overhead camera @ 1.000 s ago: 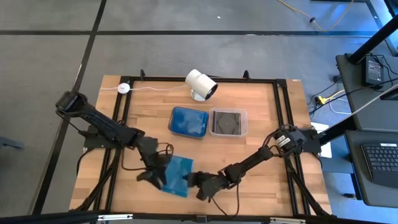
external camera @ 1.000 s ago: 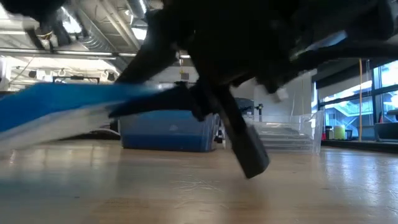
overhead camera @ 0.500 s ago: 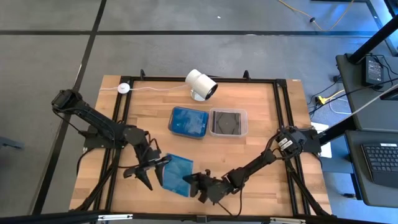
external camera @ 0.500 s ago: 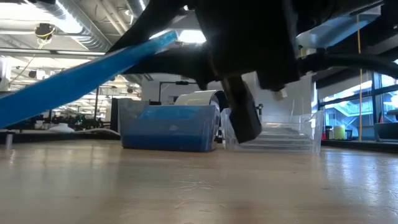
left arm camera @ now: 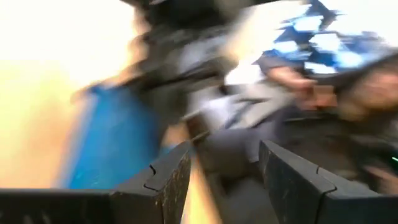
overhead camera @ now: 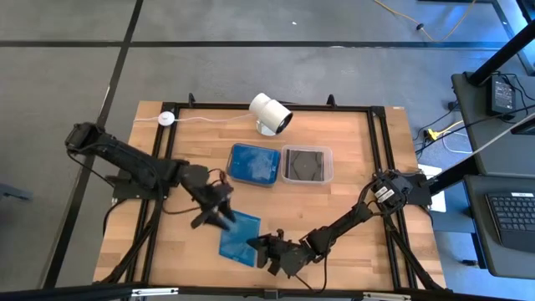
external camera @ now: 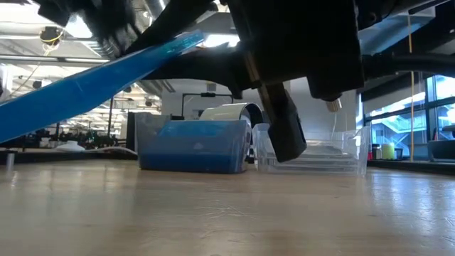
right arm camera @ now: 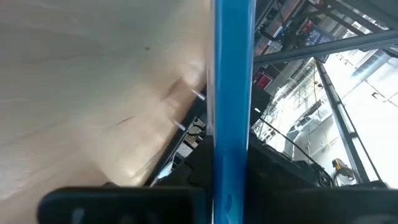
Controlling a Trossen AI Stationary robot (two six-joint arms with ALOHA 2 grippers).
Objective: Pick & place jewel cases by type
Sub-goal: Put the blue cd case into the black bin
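Note:
One translucent blue jewel case (overhead camera: 241, 236) hangs over the table's near middle, and my right gripper (overhead camera: 262, 248) is shut on it. The low view shows the case (external camera: 92, 85) as a slanted blue slab clear of the wood. My left gripper (overhead camera: 219, 213) stands open just beyond the case's far left corner with nothing between its fingers (left arm camera: 171, 177); the case (left arm camera: 112, 137) lies off to one side of them. A blue tub (overhead camera: 253, 163) holds more blue cases, and a clear tub (overhead camera: 306, 164) holds a dark one. My right gripper pinches the case's right edge (right arm camera: 233, 168) between its two fingers, one on each flat face. The fingers come nearly level from the table's right. The case is lifted clear of the table and tilted, its left edge (external camera: 14, 124) lower than the held side.
The two tubs stand side by side at the table's middle. A white cylindrical camera (overhead camera: 270, 113) stands behind them near the far edge, with a white puck (overhead camera: 166, 119) at the far left. Bare wood lies to the left and right of the arms.
My left gripper has drawn away from the case's left edge, going up and toward the far edge and rolling as it went. My right gripper has rolled, and the case has tipped from nearly level to a steep slant, staying clear of the table.

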